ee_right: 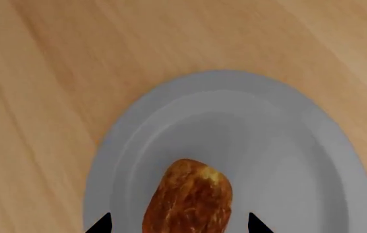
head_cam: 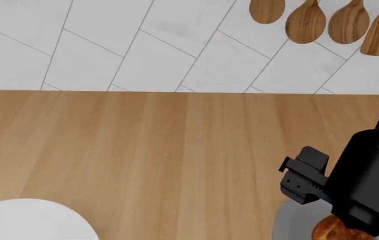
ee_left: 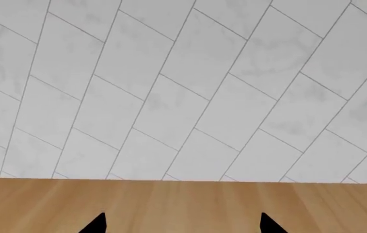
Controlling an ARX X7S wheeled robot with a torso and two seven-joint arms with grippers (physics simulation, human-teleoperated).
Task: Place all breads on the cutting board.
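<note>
Because the bread (ee_right: 190, 196) lies long between its wide-open fingers, the right gripper (ee_right: 178, 224) is the nearer one.

We see a pale wooden worktop (head_cam: 142, 150) with lengthwise grain running up to a wall of white marbled tiles (head_cam: 142, 45) laid in slanted rows with thin grey joints. Four wooden spoons (head_cam: 306, 22) hang against that wall. Light is even.

Crusty bread (ee_right: 190, 199), matt grey plate (ee_right: 287, 145)
</note>
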